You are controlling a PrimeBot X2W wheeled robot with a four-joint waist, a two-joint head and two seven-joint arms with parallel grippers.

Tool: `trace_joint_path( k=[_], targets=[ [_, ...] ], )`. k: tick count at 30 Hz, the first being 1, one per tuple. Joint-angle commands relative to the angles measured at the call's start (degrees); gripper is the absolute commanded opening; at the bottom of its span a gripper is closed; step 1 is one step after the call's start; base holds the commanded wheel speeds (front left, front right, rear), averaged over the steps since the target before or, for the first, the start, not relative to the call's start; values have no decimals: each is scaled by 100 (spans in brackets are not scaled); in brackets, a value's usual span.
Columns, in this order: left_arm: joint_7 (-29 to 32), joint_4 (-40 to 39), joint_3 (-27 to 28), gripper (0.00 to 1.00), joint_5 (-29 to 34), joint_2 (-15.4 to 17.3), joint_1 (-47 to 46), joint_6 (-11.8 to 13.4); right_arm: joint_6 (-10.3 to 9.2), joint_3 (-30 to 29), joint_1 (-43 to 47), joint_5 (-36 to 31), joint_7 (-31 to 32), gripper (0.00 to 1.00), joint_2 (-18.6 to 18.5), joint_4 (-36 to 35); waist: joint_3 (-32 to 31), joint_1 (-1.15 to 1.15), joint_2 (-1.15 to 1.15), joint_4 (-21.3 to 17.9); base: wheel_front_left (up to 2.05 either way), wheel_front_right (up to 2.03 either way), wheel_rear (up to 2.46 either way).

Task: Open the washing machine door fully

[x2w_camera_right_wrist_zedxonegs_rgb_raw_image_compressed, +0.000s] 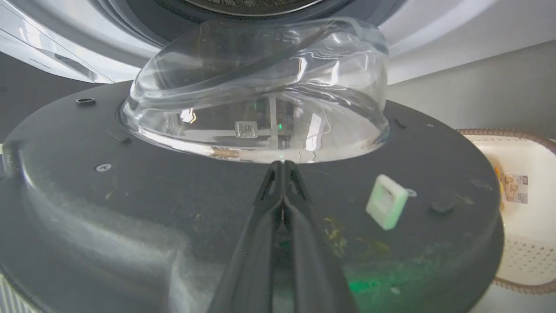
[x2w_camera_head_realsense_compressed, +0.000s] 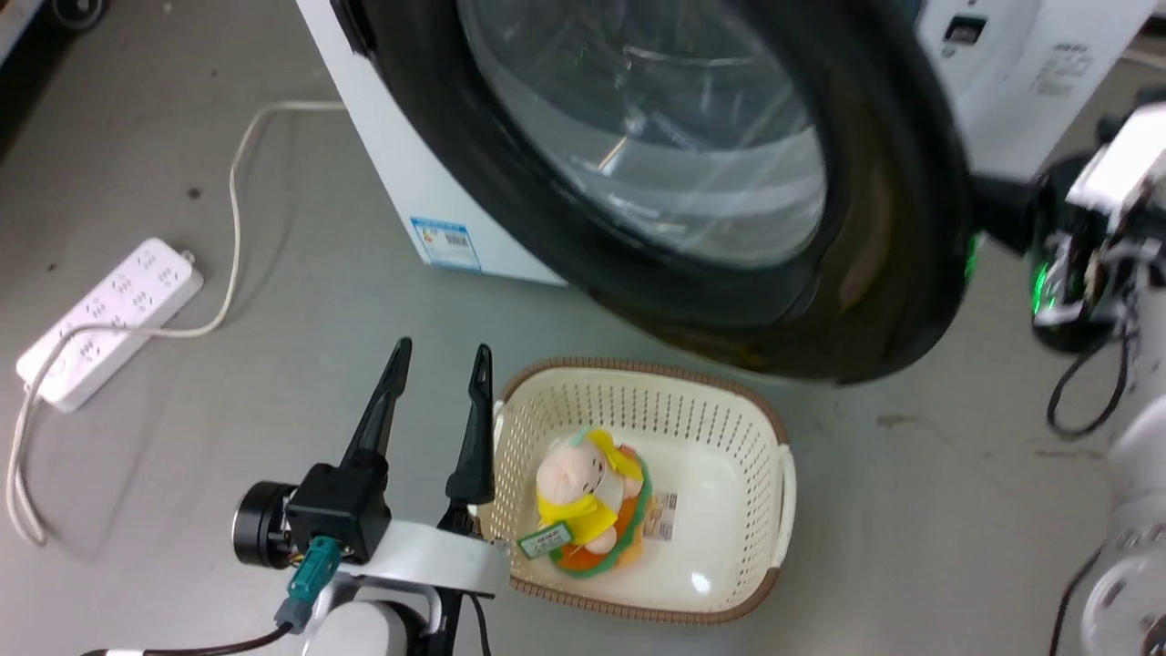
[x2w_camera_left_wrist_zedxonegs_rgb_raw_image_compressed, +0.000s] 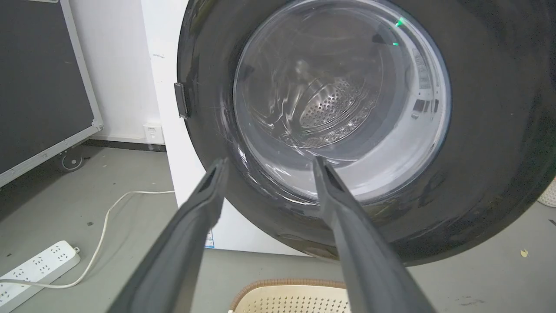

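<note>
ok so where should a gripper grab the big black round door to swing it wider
Probably the thick black rim at the free edge of the glossy black round washing machine door, near the pale square latch, coming from the robot's right. The clear glass bowl is smooth and domed, offering no hold.

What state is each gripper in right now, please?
Left gripper: open, holding nothing.
Right gripper: shut, empty, tips at the washing machine door's inner face.

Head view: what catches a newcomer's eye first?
The large round glossy black washing machine door, clear glass at centre, swung out from the white washing machine, looms top centre. Below it on the grey floor sits a cream perforated basket holding a yellow-clad plush toy, beside the open left gripper.
</note>
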Motion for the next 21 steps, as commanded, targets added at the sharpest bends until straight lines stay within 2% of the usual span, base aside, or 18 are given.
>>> trace_joint_path(
  k=[1, 7, 10, 15, 21],
  targets=[
    [-32, 28, 18, 100, 36, 8, 72, -27, 10, 19, 184, 50, 76, 0, 61, -77, -189, 1, 0, -55, 0, 0, 0],
    [-32, 134, 41, 100, 72, 8, 356, -110, 10, 132, 1068, 421, 516, 0, 224, -645, -569, 1, 0, -83, 0, 0, 0],
    [-32, 175, 31, 100, 88, 8, 467, -155, 10, 454, 1360, 923, 677, 0, 230, -598, -691, 1, 0, -61, 0, 0, 0],
    [-32, 248, -6, 100, 104, 8, 632, -205, 10, 1346, 1774, 1902, 661, 0, 232, -547, -828, 1, 0, -32, 0, 0, 0],
    [-32, 297, -36, 100, 101, 8, 759, -231, 10, 2827, 2377, 3184, 528, 0, 233, -857, -913, 1, 0, 24, 0, 0, 0]
  ],
)
